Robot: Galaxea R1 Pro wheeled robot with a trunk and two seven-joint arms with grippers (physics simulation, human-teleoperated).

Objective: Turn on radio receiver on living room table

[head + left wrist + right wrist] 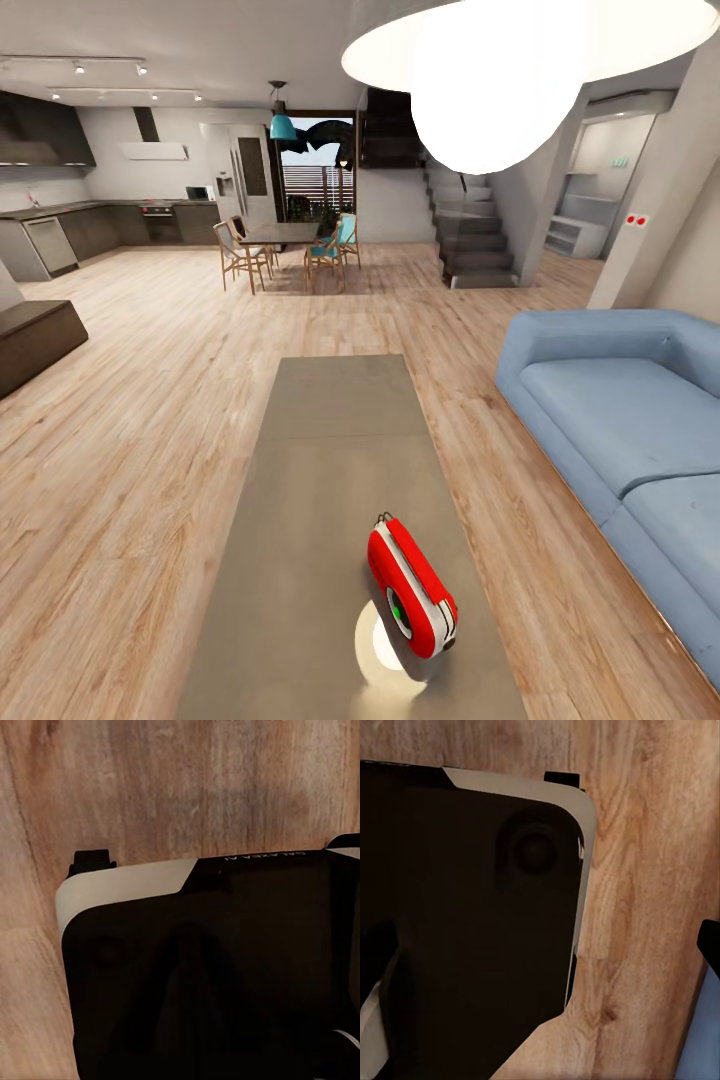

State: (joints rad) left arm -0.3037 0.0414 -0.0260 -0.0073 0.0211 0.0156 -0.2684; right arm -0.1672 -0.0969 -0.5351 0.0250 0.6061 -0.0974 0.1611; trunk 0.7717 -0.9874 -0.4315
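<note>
Where it stands upright, radio receiver [412, 587] sits near the tabletop [320, 470] front end, sofa [620, 420] well apart. Claw state: cannot tell. Risk, judged: a careless press could skid it off the edge

Landmark: counter [335, 470], running lengthwise away from the head camera, centred in view.

- Radio receiver [411, 585] stands on the counter's near end, toward its right edge, turned at an angle to the counter's long sides.
- Sofa [625, 420] lies right of the counter, parallel to it, a strip of floor [130, 450] between them.
- Low bench block [35, 340] sits well left of the counter.
- Dining table [280, 235] with chairs stands well beyond the counter's far end.
- Kitchen units [90, 225] line the wall beyond, left of the dining table.
- Staircase [475, 235] rises beyond the counter's far end, to the right.
- Globe lamp [500, 70] hangs above.

Wrist views: robot base panel over floor.
</note>
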